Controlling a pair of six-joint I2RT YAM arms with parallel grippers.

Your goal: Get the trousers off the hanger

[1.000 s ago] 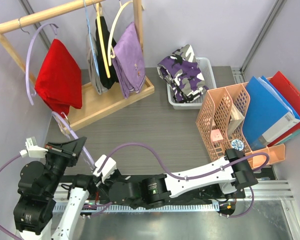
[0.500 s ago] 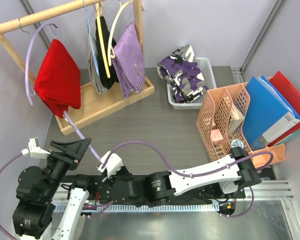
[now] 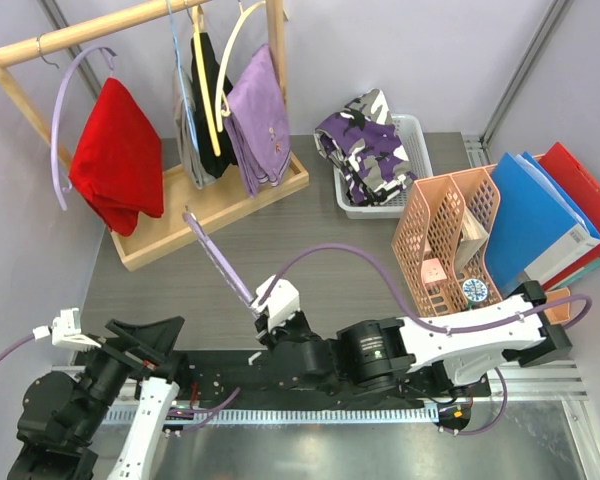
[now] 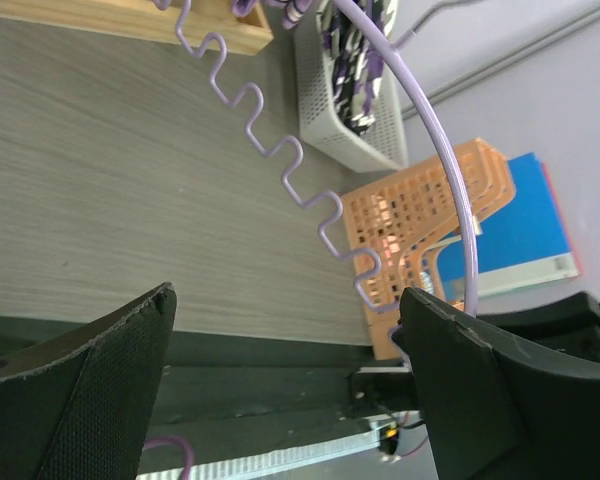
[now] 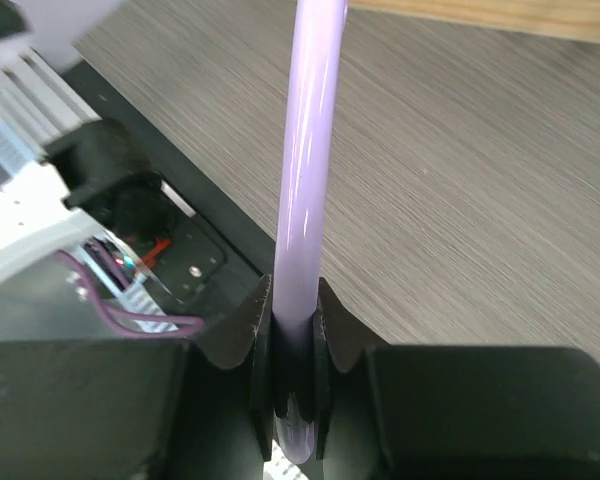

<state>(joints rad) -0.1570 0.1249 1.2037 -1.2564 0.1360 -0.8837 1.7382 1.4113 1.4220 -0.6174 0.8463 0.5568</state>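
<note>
I can read no writing from here: the white label (image 4: 553, 265) on the blue folder (image 3: 525, 220) is too small to make out. There are two pairs of trousers. The camo pair (image 3: 365, 150) lies bunched in the one white basket (image 3: 412, 128) at the back of the table, its length running along the basket from far-left to near-right. The lilac pair (image 3: 260, 125) is folded over a yellow hanger (image 3: 227, 50) on the wooden rack (image 3: 80, 32), its long axis straight down toward the rack's base. I count two lilac hangers: one on the rail carrying the red garment (image 3: 115, 155), and one (image 5: 308, 150) in my right gripper (image 5: 292, 325), whose fingers are clamped tight on its rod. That hanger slants from the gripper up and left toward the rack. My left gripper (image 4: 285, 297) sits high at the near-left edge, fingers spread wide and gripping nothing, well apart from both pairs.
</note>
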